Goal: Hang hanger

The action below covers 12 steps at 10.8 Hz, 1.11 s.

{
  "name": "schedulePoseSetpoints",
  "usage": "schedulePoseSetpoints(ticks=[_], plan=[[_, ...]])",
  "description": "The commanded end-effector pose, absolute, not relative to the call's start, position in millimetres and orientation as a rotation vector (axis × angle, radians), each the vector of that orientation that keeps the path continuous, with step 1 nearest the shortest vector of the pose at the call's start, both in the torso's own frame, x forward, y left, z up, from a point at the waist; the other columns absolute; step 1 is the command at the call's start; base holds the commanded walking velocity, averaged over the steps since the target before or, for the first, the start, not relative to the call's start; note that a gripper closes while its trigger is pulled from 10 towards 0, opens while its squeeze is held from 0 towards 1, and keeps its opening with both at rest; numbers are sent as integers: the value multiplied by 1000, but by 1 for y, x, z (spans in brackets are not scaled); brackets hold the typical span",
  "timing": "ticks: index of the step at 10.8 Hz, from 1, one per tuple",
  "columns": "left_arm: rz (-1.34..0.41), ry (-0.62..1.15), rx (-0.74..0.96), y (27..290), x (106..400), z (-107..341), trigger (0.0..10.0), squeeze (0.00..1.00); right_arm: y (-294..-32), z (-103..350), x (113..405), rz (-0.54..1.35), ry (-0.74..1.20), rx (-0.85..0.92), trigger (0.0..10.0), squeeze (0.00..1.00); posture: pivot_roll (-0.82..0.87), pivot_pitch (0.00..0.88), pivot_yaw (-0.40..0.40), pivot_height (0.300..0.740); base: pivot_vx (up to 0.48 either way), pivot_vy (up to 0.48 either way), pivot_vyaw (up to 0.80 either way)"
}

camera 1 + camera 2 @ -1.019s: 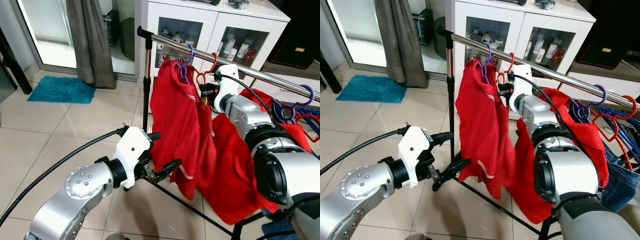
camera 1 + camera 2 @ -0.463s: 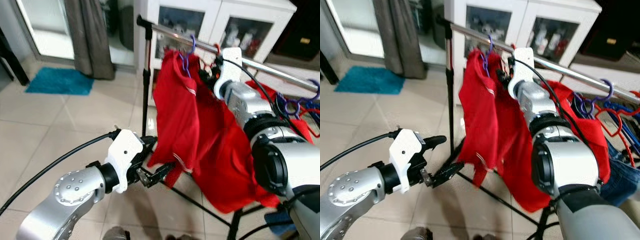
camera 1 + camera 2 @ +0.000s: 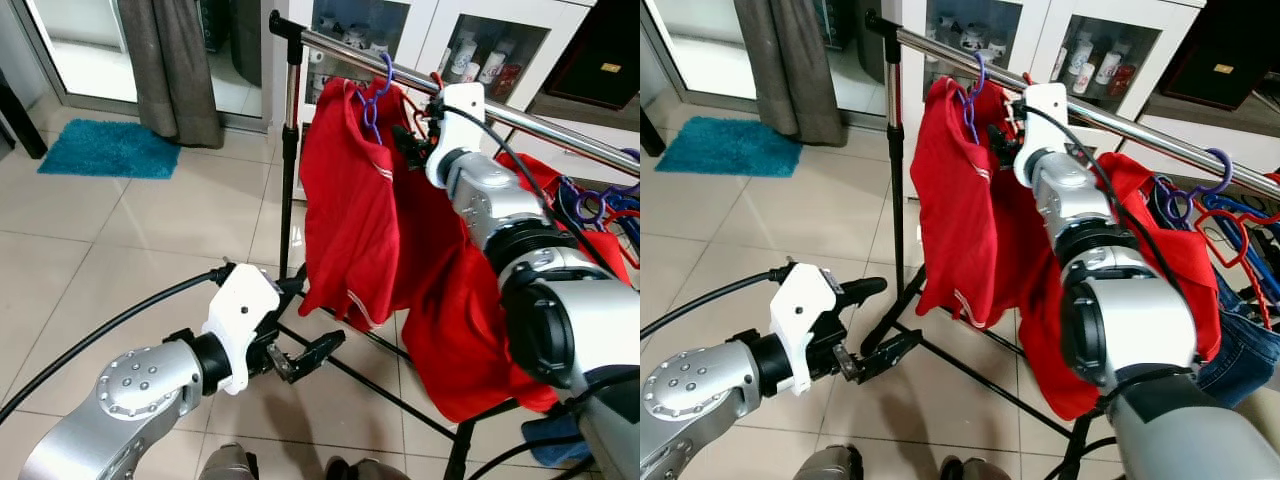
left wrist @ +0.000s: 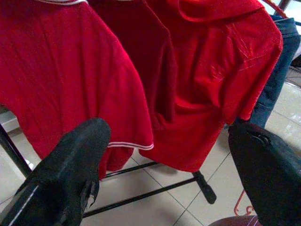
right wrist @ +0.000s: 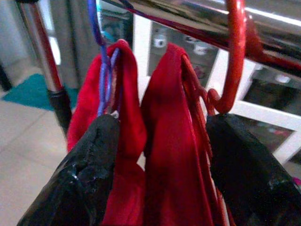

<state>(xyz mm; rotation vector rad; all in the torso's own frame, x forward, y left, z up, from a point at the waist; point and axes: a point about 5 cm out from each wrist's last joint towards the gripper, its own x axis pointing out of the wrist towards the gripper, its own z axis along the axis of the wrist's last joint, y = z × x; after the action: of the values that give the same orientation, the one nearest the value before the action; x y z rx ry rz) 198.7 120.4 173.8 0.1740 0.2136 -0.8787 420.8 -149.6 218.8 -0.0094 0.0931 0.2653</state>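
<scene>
From the left eye, a steel rail point(image 3: 520, 118) ran across the top on a black stand point(image 3: 288, 150), and a red shirt point(image 3: 345, 200) hung from it on a purple hanger point(image 3: 373, 100). The right end effector point(image 3: 415, 150) was raised to the rail just beside that shirt, at the neck of a second red garment point(image 3: 455, 310) that draped down beside and under the right arm. The left end effector point(image 3: 300, 352) was held low over the tiled floor point(image 3: 150, 230), near the first shirt's hem but apart from it, its fingers spread and holding nothing. A teal mat point(image 3: 108, 148) lay by a grey curtain point(image 3: 170, 70), and a white cabinet point(image 3: 420, 40) stood behind the rail.

From the right eye, more hangers, purple point(image 3: 1185, 195) and red point(image 3: 1230, 215), hung farther along the rail over blue denim point(image 3: 1235, 350).

In the left wrist view, the two black fingers point(image 4: 70, 174) stood wide apart and empty, with the red shirts and the stand's base bars beyond them.

In the right wrist view, the fingers point(image 5: 89, 169) were parted on either side of the second garment's collar and its red hanger point(image 5: 233, 61), whose hook sat over the rail; whether the pads pressed on it could not be told. The purple hanger's hook and the first shirt were just beside it
</scene>
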Motion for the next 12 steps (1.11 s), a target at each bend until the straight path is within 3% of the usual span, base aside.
schedulePoseSetpoints(ticks=[1, 3, 6, 9, 12], plan=[[-882, 201, 174, 119, 197, 177, 10000, 0, -163, 207, 417, 285, 152, 20, 10000, 0, 175, 176, -130, 740, 0, 0, 0], [-882, 187, 171, 115, 200, 176, 10000, 0, -176, 211, 414, 390, 137, -31, 10000, 0, 160, 138, -129, 740, 0, 0, 0], [-884, 165, 176, 110, 208, 174, 10000, 0, -209, 220, 407, 382, 92, -131, 10000, 0, 136, 94, -114, 740, 0, 0, 0], [-876, 151, 175, 108, 212, 175, 10000, 0, -214, 217, 398, 462, 56, -137, 10000, 0, 140, 83, -118, 740, 0, 0, 0], [-892, 148, 172, 106, 213, 173, 10000, 0, -208, 206, 405, 317, 98, -63, 10000, 0, 131, 76, -106, 740, 0, 0, 0]])
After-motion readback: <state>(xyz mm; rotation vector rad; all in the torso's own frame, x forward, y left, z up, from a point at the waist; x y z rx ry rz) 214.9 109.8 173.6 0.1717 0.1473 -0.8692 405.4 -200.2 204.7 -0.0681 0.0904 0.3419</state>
